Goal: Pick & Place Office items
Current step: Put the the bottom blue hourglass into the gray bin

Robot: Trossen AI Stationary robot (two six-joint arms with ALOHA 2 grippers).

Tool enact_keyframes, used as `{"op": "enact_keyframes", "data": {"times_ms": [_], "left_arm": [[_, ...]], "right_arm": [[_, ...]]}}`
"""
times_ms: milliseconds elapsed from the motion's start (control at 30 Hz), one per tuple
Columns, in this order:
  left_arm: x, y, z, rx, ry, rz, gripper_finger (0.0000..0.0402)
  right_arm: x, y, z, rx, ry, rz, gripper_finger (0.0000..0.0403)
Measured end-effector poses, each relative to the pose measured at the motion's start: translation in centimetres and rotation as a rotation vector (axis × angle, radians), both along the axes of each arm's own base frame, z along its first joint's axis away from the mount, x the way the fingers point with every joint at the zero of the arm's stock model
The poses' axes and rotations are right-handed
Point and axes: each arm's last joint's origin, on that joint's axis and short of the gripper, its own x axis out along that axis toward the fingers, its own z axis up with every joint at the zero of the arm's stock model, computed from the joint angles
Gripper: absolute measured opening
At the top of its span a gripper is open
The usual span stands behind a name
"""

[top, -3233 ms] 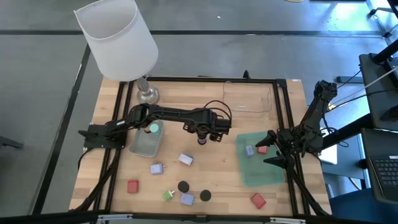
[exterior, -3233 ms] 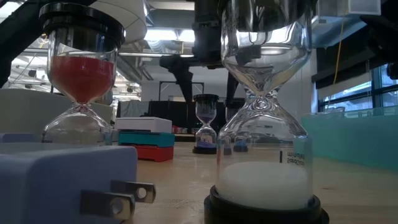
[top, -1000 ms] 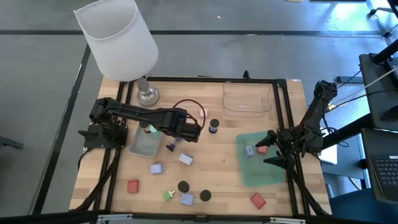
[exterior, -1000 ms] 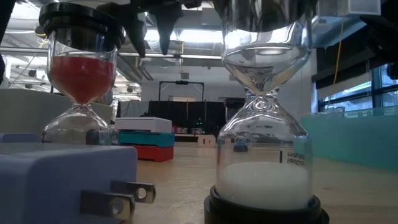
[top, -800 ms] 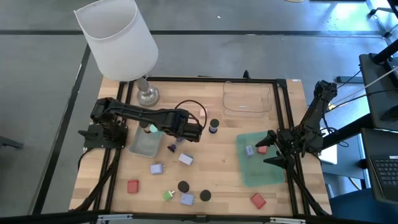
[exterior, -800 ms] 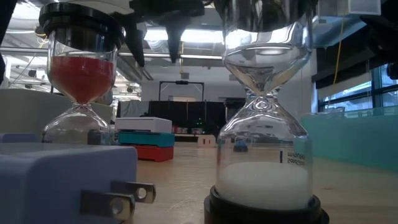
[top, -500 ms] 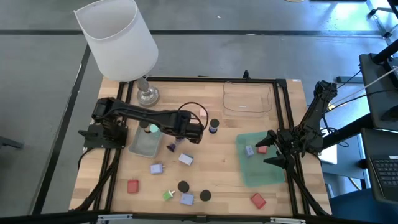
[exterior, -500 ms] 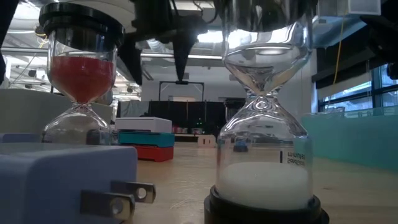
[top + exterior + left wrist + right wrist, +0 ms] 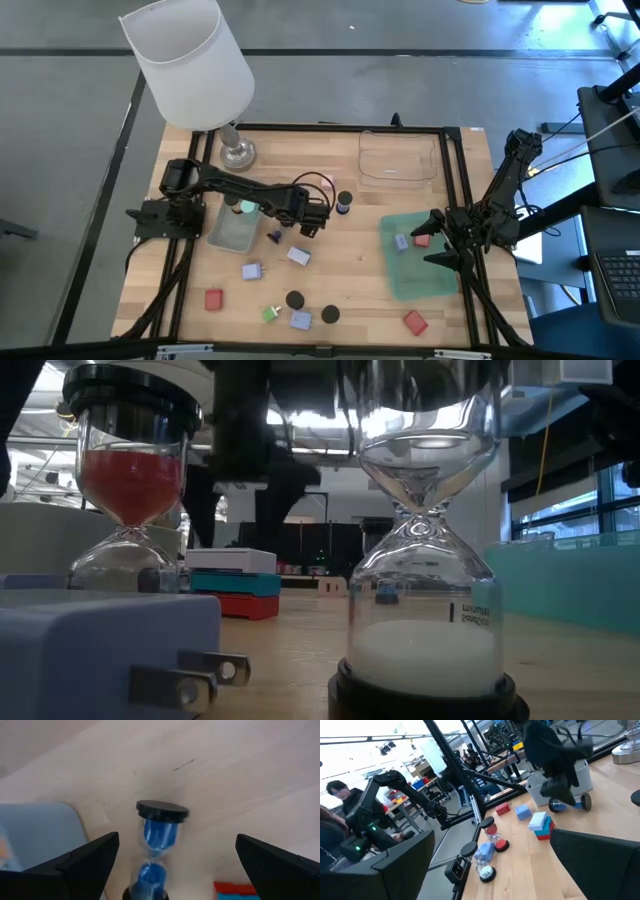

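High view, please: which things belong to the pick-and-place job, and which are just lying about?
Job: blue hourglass, red blocks, lilac blocks, red and white hourglasses, green bit.
Lying about: white-shaded lamp, green tray, clear tray.

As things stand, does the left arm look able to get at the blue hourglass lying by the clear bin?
Probably yes. The left end effector hangs open right over the blue hourglass, which lies on bare wood beside the clear bin. Its fingers flank the hourglass with nothing between them.
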Motion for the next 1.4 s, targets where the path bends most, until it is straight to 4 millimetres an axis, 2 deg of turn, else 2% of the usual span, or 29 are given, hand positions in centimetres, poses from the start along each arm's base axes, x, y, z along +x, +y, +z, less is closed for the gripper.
{"op": "enact_keyframes", "data": {"times_ms": [367, 667, 867, 1200, 1300, 1400], "left_arm": [[1.4, 0.8, -4.7, -0.071, 0.077, -0.025, 0.0400], [1.6, 1.0, -5.7, -0.075, 0.098, -0.040, 0.0389], [1.8, 0.9, -5.8, -0.078, 0.087, -0.037, 0.0328], [2.0, 0.9, -5.9, -0.094, 0.063, -0.028, 0.0177], [2.1, 0.9, -5.9, -0.109, 0.056, -0.025, 0.0165], [2.4, 0.9, -5.6, -0.111, 0.041, -0.026, 0.0169]], "right_arm": [[0.0, 0.0, 0.0, -0.002, 0.001, 0.000, 0.0400], [0.0, 0.0, 0.0, -0.002, 0.001, 0.000, 0.0400], [0.0, 0.0, 0.0, -0.002, 0.001, 0.000, 0.0400], [0.0, 0.0, 0.0, -0.002, 0.001, 0.000, 0.0400], [0.0, 0.0, 0.0, -0.002, 0.001, 0.000, 0.0400], [0.0, 0.0, 0.0, -0.003, 0.001, 0.000, 0.0400]]}}
